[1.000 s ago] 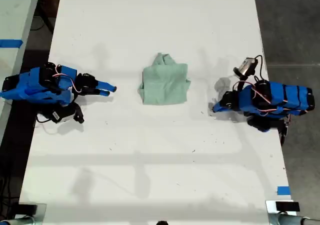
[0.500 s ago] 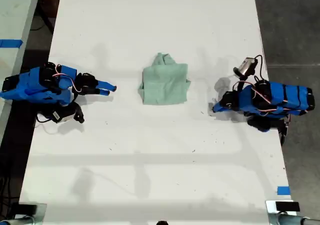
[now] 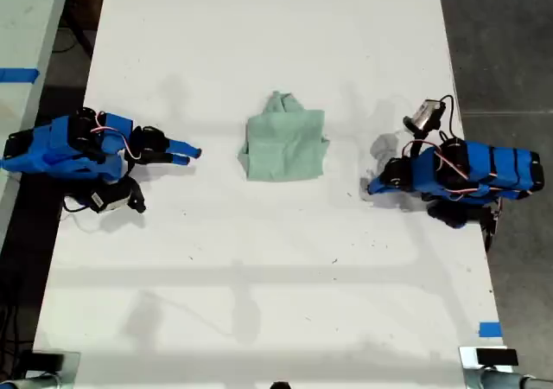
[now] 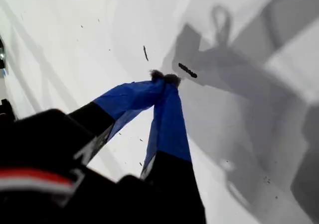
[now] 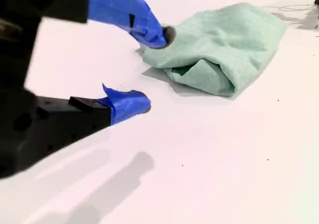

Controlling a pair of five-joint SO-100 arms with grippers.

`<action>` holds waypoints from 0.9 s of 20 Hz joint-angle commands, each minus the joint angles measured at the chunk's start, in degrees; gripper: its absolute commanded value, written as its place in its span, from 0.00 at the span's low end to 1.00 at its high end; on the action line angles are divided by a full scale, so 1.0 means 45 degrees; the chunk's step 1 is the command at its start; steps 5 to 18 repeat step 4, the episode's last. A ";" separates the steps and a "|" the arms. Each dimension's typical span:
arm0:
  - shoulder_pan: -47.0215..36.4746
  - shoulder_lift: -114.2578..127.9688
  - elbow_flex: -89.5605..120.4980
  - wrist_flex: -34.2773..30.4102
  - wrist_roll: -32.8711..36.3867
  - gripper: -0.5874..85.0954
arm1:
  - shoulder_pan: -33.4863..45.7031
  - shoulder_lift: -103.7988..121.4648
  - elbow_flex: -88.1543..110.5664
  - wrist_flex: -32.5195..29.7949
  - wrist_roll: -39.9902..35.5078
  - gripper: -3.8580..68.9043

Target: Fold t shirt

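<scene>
The pale mint-green t shirt point(image 3: 285, 145) lies as a wrinkled folded bundle in the middle of the white table point(image 3: 259, 277). In the exterior view's left, my second gripper point(image 3: 188, 156) is open and points at it with a gap of table between. The second wrist view shows the t shirt point(image 5: 224, 45) just beyond the open second gripper point(image 5: 152, 69), with nothing between the fingers. My first gripper point(image 3: 371, 186), in the exterior view's right, is shut on nothing and rests low over the table, apart from the shirt. In the first wrist view, the first gripper point(image 4: 164, 78) has its tips pressed together above bare table.
Dark floor borders the table on both sides in the exterior view. A second table with blue tape point(image 3: 17, 74) stands in that view's left. Another blue tape mark point(image 3: 489, 329) and a metal clamp point(image 3: 488, 359) sit at the table's lower right in that view.
</scene>
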 commanded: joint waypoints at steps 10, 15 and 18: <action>-0.0156 0.0078 0.0117 -0.0156 0.0078 0.21 | 0.0000 0.0137 0.0566 -0.0293 -0.0254 0.03; -0.0156 0.0078 0.0117 -0.0156 0.0078 0.21 | 0.0000 0.0137 0.0566 -0.0293 -0.0254 0.03; -0.0156 0.0078 0.0117 -0.0156 0.0078 0.21 | 0.0000 0.0137 0.0566 -0.0293 -0.0254 0.03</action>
